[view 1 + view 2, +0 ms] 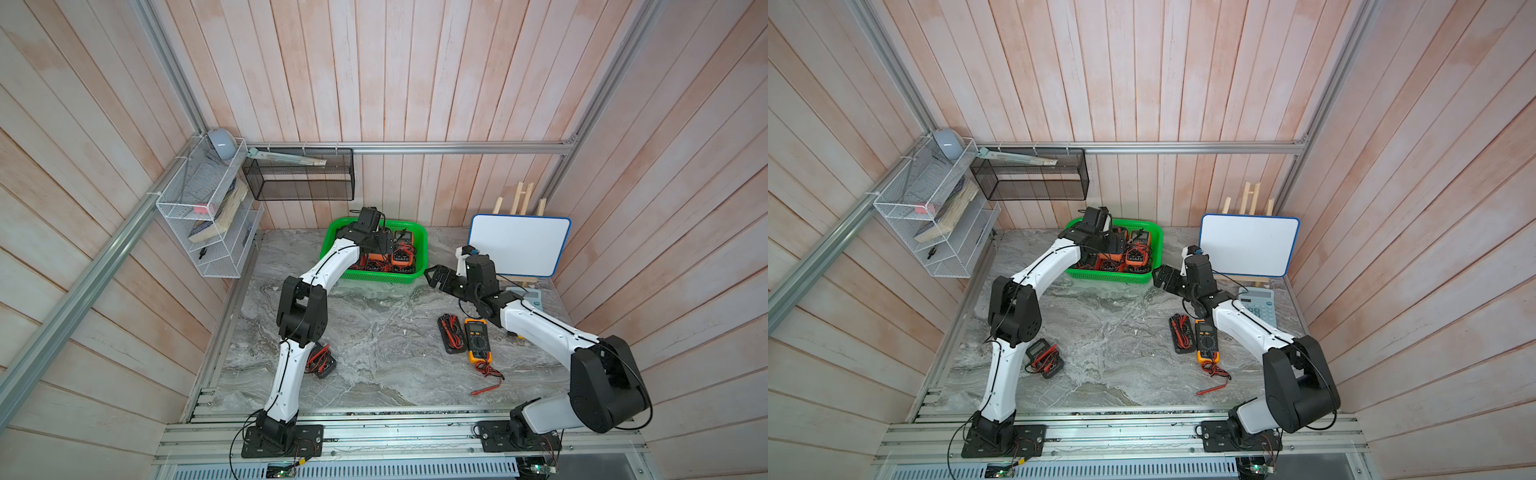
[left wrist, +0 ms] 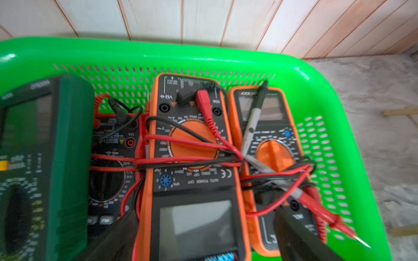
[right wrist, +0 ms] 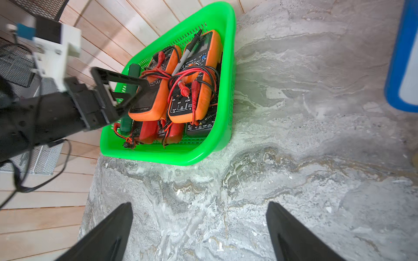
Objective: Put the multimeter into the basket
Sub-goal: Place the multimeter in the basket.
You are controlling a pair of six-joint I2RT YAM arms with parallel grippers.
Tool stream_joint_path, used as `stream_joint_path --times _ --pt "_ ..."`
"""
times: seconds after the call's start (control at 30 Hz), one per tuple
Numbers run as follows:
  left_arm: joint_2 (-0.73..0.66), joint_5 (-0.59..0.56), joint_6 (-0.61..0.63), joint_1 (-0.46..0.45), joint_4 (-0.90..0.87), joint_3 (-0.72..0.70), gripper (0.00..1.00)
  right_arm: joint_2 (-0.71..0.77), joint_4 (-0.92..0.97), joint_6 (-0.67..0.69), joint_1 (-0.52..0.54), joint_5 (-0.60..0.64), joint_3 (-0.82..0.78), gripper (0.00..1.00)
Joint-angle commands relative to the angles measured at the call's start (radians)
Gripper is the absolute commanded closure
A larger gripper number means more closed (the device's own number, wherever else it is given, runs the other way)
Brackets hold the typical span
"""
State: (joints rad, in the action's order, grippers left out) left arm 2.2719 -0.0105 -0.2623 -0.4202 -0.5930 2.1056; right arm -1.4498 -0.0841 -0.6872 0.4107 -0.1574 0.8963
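Observation:
The green basket (image 1: 376,277) (image 1: 1105,277) stands at the back of the table and holds several multimeters wrapped in red and black leads. My left gripper (image 1: 382,245) (image 2: 204,214) hovers over it, open. An orange multimeter (image 2: 192,158) (image 3: 153,90) lies in the basket (image 2: 203,56) between the spread fingers, which stand wider than it. My right gripper (image 1: 436,276) (image 3: 199,203) is open and empty above bare table, just right of the basket (image 3: 158,156). On the table lie a yellow multimeter (image 1: 477,340) (image 1: 1207,343) and a dark one (image 1: 1044,357) beside the left arm.
A black case with leads (image 1: 451,332) lies beside the yellow multimeter, and a red probe (image 1: 486,388) trails toward the front. A whiteboard (image 1: 519,245) and a calculator (image 1: 1260,305) sit at the back right. A white wire rack (image 1: 208,216) and a black mesh bin (image 1: 299,174) hang on the walls.

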Motion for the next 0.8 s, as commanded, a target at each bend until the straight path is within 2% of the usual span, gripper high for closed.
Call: stream_joint_path --times 0.0,0.2,0.43,0.6,0.77 --pt "-0.109 0.016 -0.005 -0.003 0.022 -0.026 0.0 0.023 0.02 0.002 -0.001 0.019 -0.014 0.02" --pt "-0.25 -0.002 -0.046 -0.003 0.07 -0.18 0.0 0.029 0.004 0.001 0.011 0.013 -0.017 0.02" --pt "-0.464 -0.114 -0.143 -0.003 0.101 -0.474 0.0 0.031 -0.005 0.048 0.056 0.001 0.002 0.02" --pt "-0.611 -0.146 -0.282 -0.001 0.085 -0.703 0.0 0.024 -0.021 0.072 0.101 -0.008 0.015 0.02" --pt "-0.764 -0.159 -0.482 0.002 0.021 -0.909 0.0 0.004 -0.046 0.083 0.149 -0.015 0.022 0.02"
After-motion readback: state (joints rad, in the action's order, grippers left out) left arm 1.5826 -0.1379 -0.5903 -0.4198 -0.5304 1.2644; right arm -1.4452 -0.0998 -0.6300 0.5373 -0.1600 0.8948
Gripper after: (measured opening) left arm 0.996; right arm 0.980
